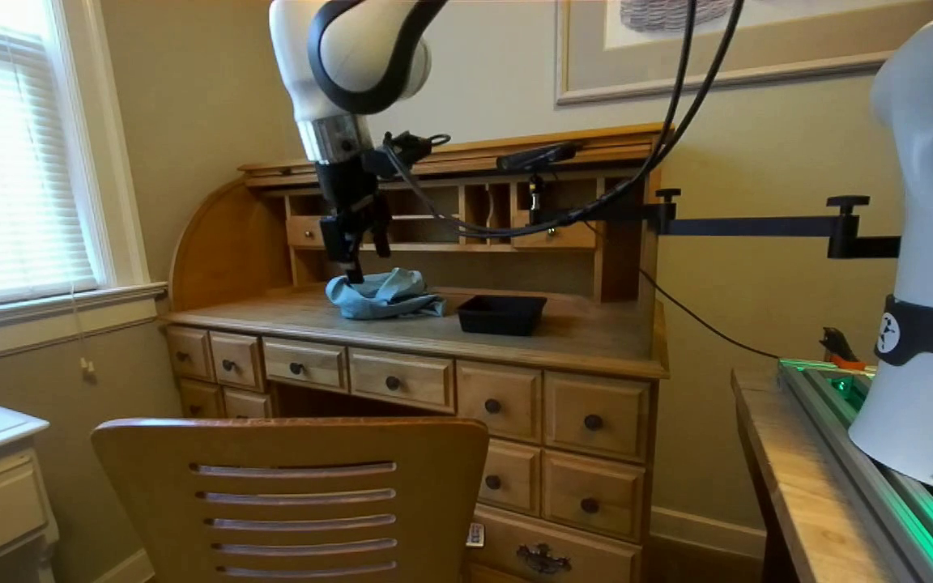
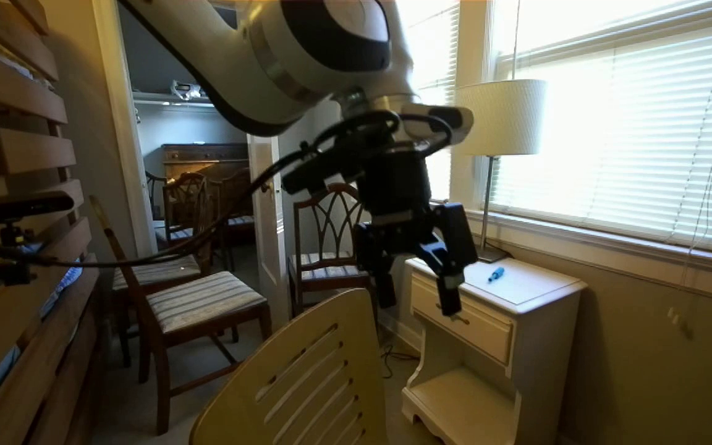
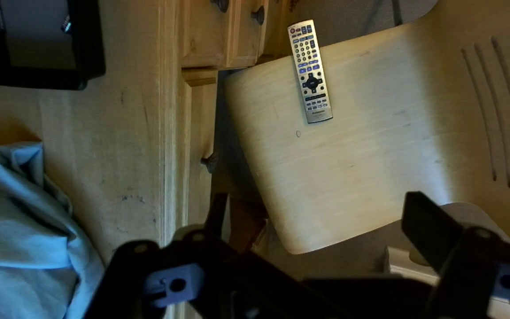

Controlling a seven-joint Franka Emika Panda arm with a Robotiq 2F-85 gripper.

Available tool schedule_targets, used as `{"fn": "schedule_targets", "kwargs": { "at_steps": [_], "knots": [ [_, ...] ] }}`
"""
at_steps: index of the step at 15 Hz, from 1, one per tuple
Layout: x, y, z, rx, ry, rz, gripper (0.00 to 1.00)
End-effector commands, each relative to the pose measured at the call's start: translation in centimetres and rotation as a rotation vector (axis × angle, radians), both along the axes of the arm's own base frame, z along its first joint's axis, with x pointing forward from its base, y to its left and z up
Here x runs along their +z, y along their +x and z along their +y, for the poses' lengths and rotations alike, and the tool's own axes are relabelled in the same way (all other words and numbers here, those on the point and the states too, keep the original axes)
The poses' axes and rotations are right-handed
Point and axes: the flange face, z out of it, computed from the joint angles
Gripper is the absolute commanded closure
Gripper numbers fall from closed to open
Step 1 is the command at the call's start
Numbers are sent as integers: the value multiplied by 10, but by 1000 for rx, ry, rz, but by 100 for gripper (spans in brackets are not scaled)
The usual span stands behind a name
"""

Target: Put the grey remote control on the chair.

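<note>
Nearest the wrist camera hangs my tool (image 3: 318, 217), its two fingers spread wide apart. Just past them stands the one light-brown chair (image 3: 348, 155), and on its seat lies the grey remote control (image 3: 311, 79), just the one, keys upward, apart from my fingers, one end jutting over the seat's edge. At its other end I read Panasonic in small print; the marks on its keys are too small for me. In an exterior view I count five slots in the chair's back, the lower part being cut off.

Beyond the chair stands the desk (image 3: 117, 137), with six drawers (image 1: 426, 376) showing in its top row. On it lies one crumpled blue-grey cloth (image 3: 29, 248) at the left and, to the right of that, one black tray (image 3: 91, 40); in the tray are two small shiny things (image 3: 66, 24) I cannot make out. Farther right, the dark band (image 1: 932, 332) round my arm's base (image 1: 924, 429) bears the white letters FRA, where the frame cuts them.

In an exterior view one white nightstand (image 2: 532, 284) stands right of the chair, carrying one lamp (image 2: 501, 117) and one small blue thing (image 2: 495, 274). Left of the nightstand, farther off, are at least three dark wooden chairs (image 2: 204, 300) with striped seats.
</note>
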Motion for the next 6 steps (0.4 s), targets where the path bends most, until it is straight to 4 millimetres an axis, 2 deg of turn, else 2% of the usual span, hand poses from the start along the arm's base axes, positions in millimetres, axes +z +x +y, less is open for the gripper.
{"fn": "schedule_targets", "kwargs": {
  "at_steps": [1,5,6],
  "knots": [
    [33,-62,15,31,-41,-84,0],
    [49,-117,21,2,-67,-200,0],
    [43,-77,21,21,-63,-141,0]
  ]
}}
